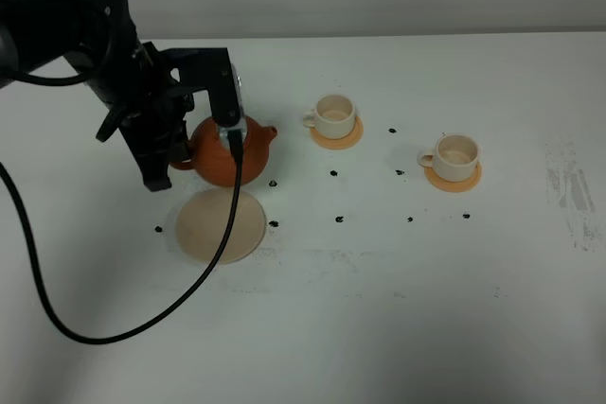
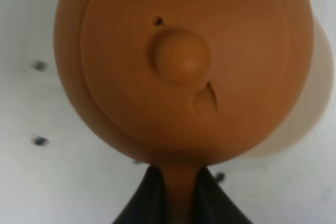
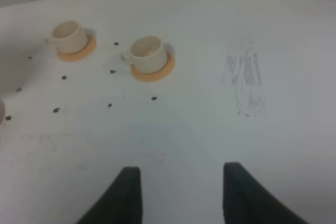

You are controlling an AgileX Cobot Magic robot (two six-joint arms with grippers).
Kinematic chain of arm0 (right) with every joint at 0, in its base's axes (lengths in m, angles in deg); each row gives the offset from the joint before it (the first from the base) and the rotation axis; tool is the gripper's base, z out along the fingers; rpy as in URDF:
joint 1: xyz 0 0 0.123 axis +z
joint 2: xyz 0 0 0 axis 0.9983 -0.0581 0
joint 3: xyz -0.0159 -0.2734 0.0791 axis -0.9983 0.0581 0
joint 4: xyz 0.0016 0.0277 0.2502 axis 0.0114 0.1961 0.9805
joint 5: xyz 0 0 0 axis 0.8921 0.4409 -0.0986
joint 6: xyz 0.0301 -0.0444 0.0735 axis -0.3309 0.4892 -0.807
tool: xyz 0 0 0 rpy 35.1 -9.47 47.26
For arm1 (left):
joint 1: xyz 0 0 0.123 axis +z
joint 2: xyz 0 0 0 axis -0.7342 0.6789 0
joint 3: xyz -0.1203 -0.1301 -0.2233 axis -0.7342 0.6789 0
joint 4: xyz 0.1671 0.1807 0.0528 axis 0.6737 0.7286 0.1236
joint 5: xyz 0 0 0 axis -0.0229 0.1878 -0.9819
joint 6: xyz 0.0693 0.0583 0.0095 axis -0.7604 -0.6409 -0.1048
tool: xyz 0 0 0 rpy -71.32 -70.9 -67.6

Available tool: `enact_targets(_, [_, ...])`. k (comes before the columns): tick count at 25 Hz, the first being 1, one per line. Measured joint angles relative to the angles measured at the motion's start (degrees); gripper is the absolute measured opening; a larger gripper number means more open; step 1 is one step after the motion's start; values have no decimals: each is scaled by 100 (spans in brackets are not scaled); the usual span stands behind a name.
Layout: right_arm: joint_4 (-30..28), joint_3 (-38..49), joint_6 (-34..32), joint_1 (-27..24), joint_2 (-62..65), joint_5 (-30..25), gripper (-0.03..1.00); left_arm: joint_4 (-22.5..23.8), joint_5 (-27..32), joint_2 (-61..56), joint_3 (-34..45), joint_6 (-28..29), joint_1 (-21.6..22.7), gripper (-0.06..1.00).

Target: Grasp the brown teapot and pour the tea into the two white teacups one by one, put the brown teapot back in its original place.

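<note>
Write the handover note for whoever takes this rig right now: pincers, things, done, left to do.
Left pincer: shut on the handle of the teapot. The pot is roughly upright and off its saucer, with the spout toward the cups.
Right pincer: open and empty, above the table.
Cups: the near cup and the far cup stand apart to the right of the pot. Both look empty.
Done: teapot picked up.
Left: pour into each cup in turn, then set the teapot back on the saucer.
</note>
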State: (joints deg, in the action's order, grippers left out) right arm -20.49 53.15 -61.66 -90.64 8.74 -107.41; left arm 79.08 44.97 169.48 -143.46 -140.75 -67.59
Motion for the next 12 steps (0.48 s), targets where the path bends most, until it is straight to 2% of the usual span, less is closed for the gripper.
enact_targets(6, [0,0,-6,0,0,5,38,165,596,792,-1502,625,-244,12])
enact_targets(12, [0,0,-6,0,0,5,38,364,667,1690,-2870,1260,-411,12])
